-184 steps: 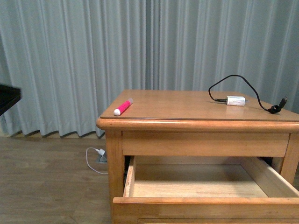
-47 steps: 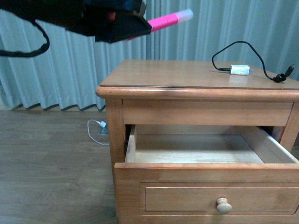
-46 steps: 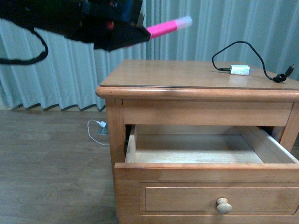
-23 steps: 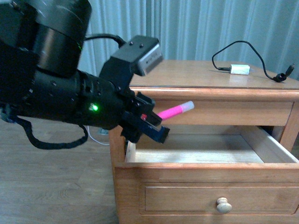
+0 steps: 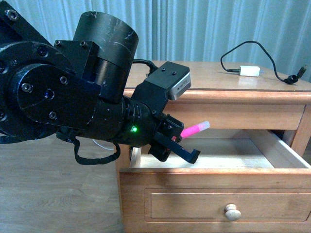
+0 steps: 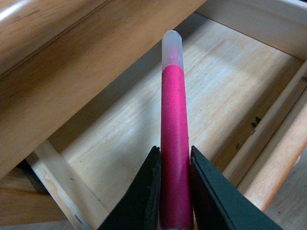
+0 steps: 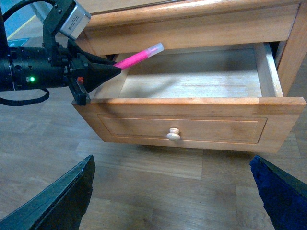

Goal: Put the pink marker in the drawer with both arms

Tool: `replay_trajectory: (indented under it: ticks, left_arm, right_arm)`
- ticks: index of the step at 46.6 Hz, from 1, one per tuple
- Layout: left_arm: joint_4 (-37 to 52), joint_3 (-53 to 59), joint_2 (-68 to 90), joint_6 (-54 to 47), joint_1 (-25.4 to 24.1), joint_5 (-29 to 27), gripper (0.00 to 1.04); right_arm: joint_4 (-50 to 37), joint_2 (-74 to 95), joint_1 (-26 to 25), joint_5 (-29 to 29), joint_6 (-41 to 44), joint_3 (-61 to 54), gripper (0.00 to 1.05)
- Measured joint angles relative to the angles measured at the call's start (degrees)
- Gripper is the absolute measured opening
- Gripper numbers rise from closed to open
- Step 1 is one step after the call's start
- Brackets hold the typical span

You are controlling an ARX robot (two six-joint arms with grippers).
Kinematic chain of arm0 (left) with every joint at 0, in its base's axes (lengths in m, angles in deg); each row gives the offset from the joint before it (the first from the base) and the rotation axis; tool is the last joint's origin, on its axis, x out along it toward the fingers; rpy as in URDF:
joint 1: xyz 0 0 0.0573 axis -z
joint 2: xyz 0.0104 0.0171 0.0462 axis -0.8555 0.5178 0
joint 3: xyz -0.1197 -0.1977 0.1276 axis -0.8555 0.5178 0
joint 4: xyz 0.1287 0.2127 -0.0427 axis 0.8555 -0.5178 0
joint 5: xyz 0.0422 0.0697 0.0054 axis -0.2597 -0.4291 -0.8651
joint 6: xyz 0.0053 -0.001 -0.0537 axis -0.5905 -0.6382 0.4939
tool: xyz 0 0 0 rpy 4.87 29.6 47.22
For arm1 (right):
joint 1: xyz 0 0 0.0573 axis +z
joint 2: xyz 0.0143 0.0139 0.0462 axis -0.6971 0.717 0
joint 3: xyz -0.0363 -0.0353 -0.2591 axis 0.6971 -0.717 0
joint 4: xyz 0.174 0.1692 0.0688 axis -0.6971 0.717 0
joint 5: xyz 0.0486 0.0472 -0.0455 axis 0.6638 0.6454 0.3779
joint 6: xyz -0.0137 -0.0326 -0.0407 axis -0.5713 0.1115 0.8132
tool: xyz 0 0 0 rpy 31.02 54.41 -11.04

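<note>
The left gripper [image 5: 187, 143] clamped its flat black fingers [image 6: 144, 191] tight on the lower end of the pink marker [image 5: 195, 129], seen at centre frame in the front view. The wrist view showed the pink marker [image 6: 172, 120] squeezed between both fingers, its translucent white cap pointing away from the gripper. The marker hung tilted, cap uppermost, over the left portion of the open drawer [image 5: 214, 175], above the pale wood interior [image 6: 120, 143] and below the table's top rail. The left arm's bulky black housing [image 5: 63, 92] filled the left half of the front view, a green light glowing near the wrist. The right gripper [image 7: 171, 160] was spread wide and held nothing, its fingers at the lower corners of its own wrist view, facing the drawer front [image 7: 192, 101] and its round wooden knob [image 7: 173, 134]. At upper right of the front view, a white adapter [image 5: 248, 71] with a black cable lay on the tabletop [image 5: 204, 77].
</note>
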Motion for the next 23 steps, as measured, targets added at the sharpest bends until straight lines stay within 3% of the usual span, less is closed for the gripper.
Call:
replay_trajectory:
  ticks: [12, 17, 21, 23]
  left_arm:
    - [2.0, 0.7, -0.7, 0.3, 0.1, -2.5, 0.64]
    - [2.4, 2.6, -3.0, 0.3, -0.3, -7.6, 0.80]
    - [5.1, 7.3, -8.0, 0.8, -1.5, -11.0, 0.99]
    - [6.1, 9.5, -10.6, 1.2, -2.1, -12.0, 1.00]
  right_arm:
    - [0.0, 0.0, 0.0, 0.0, 0.0, 0.0, 0.96]
    - [0.0, 0.0, 0.0, 0.0, 0.0, 0.0, 0.96]
    - [0.0, 0.0, 0.0, 0.0, 0.0, 0.0, 0.96]
    - [0.0, 0.0, 0.0, 0.0, 0.0, 0.0, 0.96]
